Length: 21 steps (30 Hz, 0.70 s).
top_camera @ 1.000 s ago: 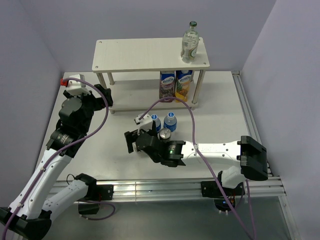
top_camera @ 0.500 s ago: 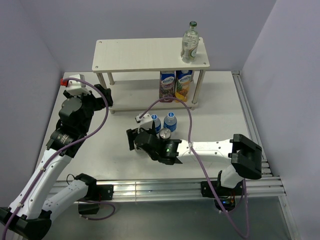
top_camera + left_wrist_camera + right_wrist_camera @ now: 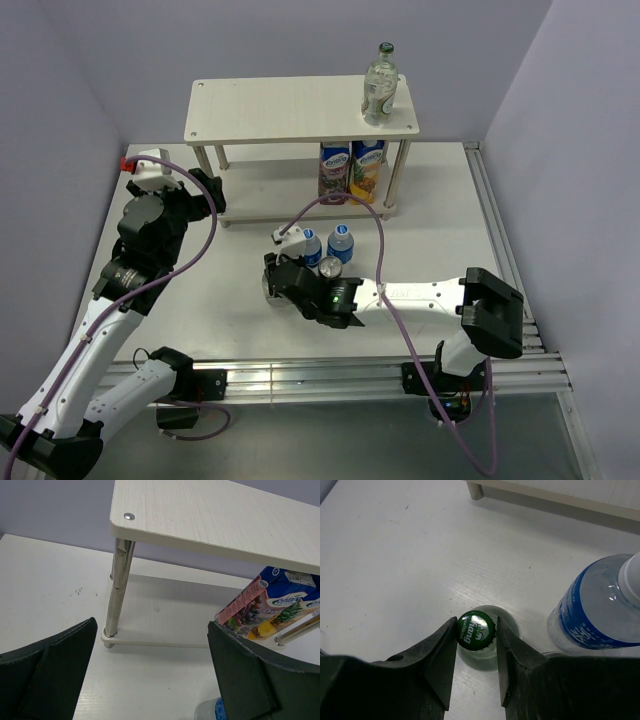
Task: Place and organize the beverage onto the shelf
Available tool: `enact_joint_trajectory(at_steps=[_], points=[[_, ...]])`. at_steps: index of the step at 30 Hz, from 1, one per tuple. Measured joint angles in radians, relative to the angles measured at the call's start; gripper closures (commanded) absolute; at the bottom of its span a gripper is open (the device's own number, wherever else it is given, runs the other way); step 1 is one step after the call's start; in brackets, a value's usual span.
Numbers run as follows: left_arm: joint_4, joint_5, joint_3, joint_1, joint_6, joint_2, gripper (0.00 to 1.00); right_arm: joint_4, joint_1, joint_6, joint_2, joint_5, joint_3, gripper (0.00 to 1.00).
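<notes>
Your right gripper (image 3: 476, 628) clamps glass bottle (image 3: 479, 659) by green cap (image 3: 476, 632), upright in front of shelf (image 3: 290, 110): top grip suits straight lift. Left gripper (image 3: 150, 672) wide open, empty, at shelf's left end.

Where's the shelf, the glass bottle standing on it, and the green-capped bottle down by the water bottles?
shelf (image 3: 290, 110): top view, bare part of its top board.
standing glass bottle (image 3: 380, 95): top view, its body.
green-capped bottle (image 3: 476, 630): right wrist view, its cap.
</notes>
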<state>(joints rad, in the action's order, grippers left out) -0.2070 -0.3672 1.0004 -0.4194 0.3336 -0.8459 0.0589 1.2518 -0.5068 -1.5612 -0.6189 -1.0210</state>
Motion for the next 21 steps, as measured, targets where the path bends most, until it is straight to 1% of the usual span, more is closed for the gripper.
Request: enact_joint_trajectory(at_steps=[3, 8, 12, 16, 21], points=[[0.000, 0.000, 0.000, 0.000, 0.000, 0.000, 0.01, -0.001, 0.000, 0.003, -0.001, 0.002, -0.002, 1.00], [0.000, 0.000, 0.000, 0.000, 0.000, 0.000, 0.01, -0.040, 0.000, 0.019, -0.010, 0.012, -0.032, 1.00], [0.000, 0.000, 0.000, 0.000, 0.000, 0.000, 0.01, -0.120, 0.000, 0.043, -0.019, 0.017, -0.082, 1.00], [0.000, 0.000, 0.000, 0.000, 0.000, 0.000, 0.01, -0.207, -0.001, 0.092, -0.019, 0.007, -0.160, 1.00], [0.000, -0.001, 0.000, 0.000, 0.000, 0.000, 0.01, -0.257, -0.005, 0.169, -0.018, -0.011, -0.301, 1.00]])
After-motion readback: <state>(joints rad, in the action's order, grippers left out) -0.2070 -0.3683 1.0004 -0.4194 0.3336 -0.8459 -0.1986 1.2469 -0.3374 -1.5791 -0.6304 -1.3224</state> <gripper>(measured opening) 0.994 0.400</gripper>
